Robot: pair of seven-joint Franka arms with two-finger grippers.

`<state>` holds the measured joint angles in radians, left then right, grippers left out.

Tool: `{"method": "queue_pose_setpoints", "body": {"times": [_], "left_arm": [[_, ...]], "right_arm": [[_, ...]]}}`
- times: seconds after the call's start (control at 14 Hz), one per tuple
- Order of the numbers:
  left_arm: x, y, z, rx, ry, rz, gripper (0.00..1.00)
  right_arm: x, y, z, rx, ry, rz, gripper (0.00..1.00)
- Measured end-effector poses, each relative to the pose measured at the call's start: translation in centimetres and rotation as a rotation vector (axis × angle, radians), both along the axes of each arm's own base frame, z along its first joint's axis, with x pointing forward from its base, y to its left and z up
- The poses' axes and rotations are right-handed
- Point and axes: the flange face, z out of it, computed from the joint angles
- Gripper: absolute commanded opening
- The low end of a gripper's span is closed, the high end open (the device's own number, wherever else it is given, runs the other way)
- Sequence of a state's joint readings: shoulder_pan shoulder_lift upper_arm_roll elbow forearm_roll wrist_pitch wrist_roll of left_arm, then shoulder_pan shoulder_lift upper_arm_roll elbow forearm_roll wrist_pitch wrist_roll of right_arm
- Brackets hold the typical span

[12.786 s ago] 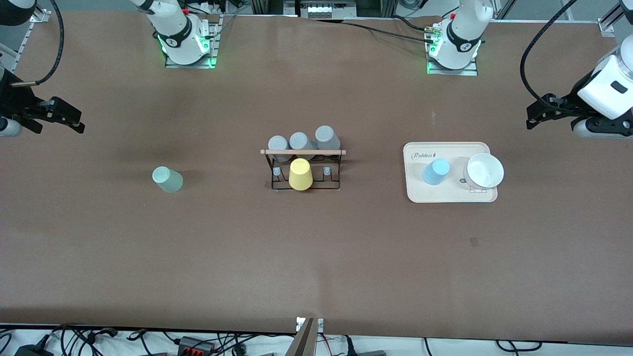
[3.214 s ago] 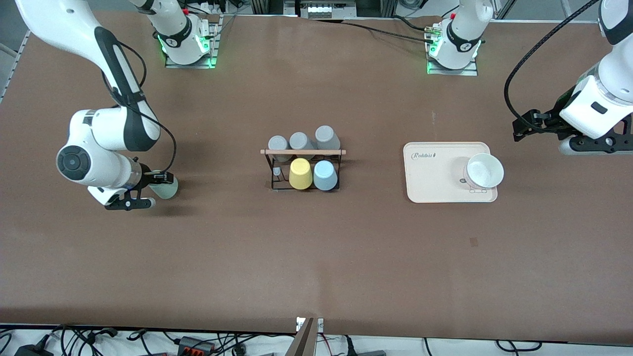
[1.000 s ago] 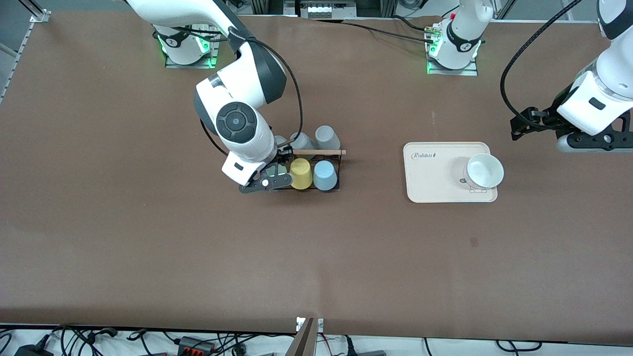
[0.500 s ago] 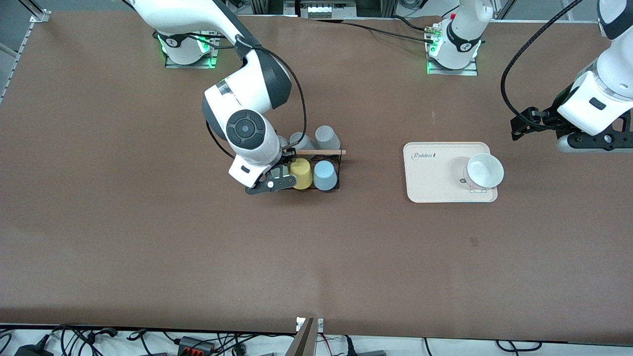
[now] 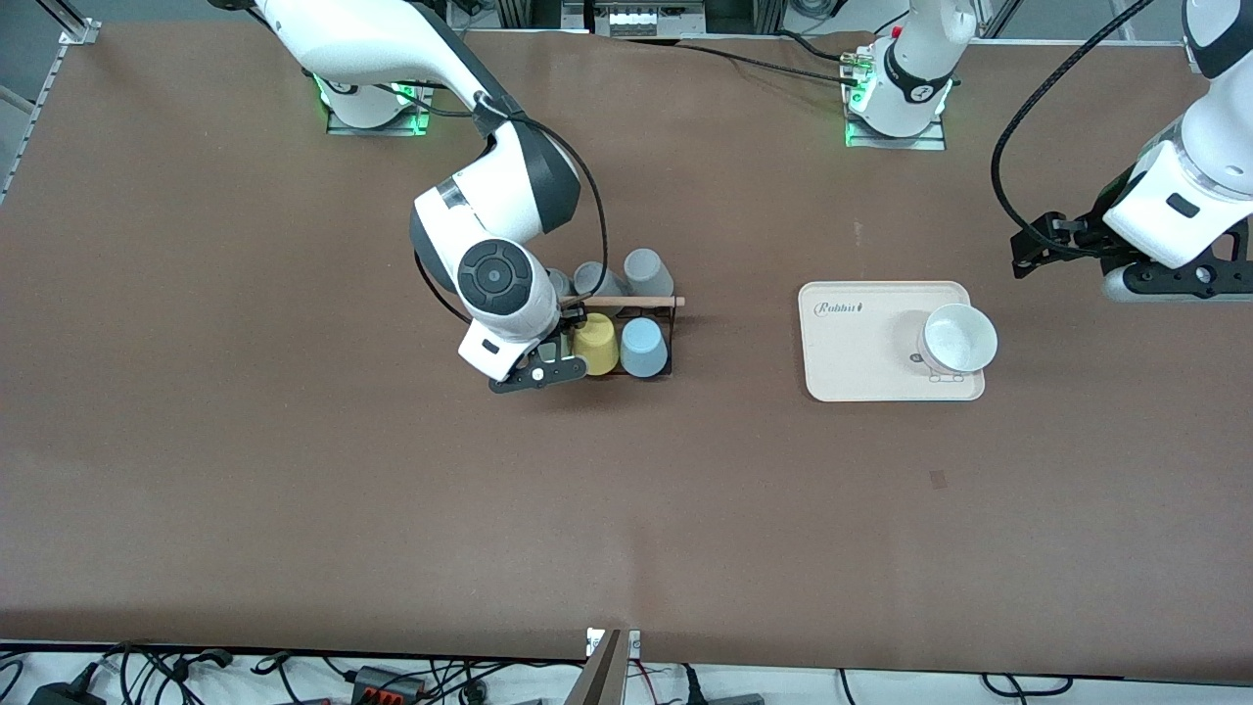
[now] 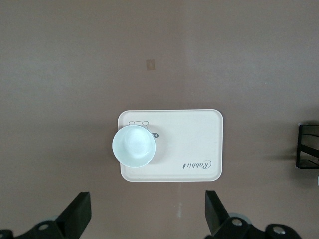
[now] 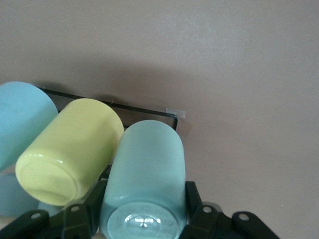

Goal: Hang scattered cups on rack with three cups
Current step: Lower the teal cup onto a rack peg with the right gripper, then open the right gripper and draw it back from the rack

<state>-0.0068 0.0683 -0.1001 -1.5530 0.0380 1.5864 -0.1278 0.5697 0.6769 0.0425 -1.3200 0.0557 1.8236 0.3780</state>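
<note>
1. Right wrist view shows the right pincer (image 7: 144, 219) pinching the mint green cup (image 7: 144, 174), its fingers (image 7: 195, 201) pressed on both sides of the cup.
2. Just beside the held cup sits the yellow cup (image 7: 70, 149), with the light blue cup (image 7: 20, 119) next along the rack (image 5: 658, 338).
3. 3 grey cups (image 5: 641, 271) stand on the rack's other row.
4. Waiting, the left pincer (image 6: 144, 219) hangs spread over the bench (image 5: 294, 509), near the beige tray (image 6: 199, 144) carrying a white bowl (image 6: 133, 146).
</note>
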Motion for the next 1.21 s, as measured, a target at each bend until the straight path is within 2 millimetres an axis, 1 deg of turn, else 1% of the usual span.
{"method": "queue_pose_setpoints", "body": {"times": [0.07,0.14,0.21,0.29,0.5,0.79,0.93,1.07,1.14,1.21], "left_arm": [[0.0,0.0,0.0,0.0,0.0,0.0,1.0],[0.0,0.0,0.0,0.0,0.0,0.0,1.0],[0.0,0.0,0.0,0.0,0.0,0.0,1.0],[0.0,0.0,0.0,0.0,0.0,0.0,1.0],[0.0,0.3,0.0,0.0,0.001,0.005,1.0],[0.0,0.8,0.0,0.001,0.003,0.013,1.0],[0.0,0.7,0.0,0.001,0.004,0.013,1.0],[0.0,0.7,0.0,0.001,0.004,0.013,1.0],[0.0,0.7,0.0,0.001,0.004,0.013,1.0],[0.0,0.7,0.0,0.001,0.005,0.013,1.0]], "right_arm": [[0.0,0.0,-0.3,0.0,0.0,0.0,0.26],[0.1,0.1,-0.6,0.001,-0.001,-0.001,0.29],[0.1,0.1,-1.0,0.001,-0.001,-0.001,0.71],[0.1,0.1,-1.2,0.0,0.001,-0.001,1.0],[0.4,0.1,-0.9,0.002,-0.006,-0.004,1.0],[1.3,-0.5,1.3,0.014,-0.038,-0.026,1.0],[1.7,-1.2,3.2,0.021,-0.055,-0.038,1.0],[2.3,-2.6,6.1,0.035,-0.081,-0.058,1.0],[2.7,-3.8,7.5,0.037,-0.09,-0.075,1.0],[3.4,-5.6,9.0,0.035,-0.095,-0.1,1.0]]}}
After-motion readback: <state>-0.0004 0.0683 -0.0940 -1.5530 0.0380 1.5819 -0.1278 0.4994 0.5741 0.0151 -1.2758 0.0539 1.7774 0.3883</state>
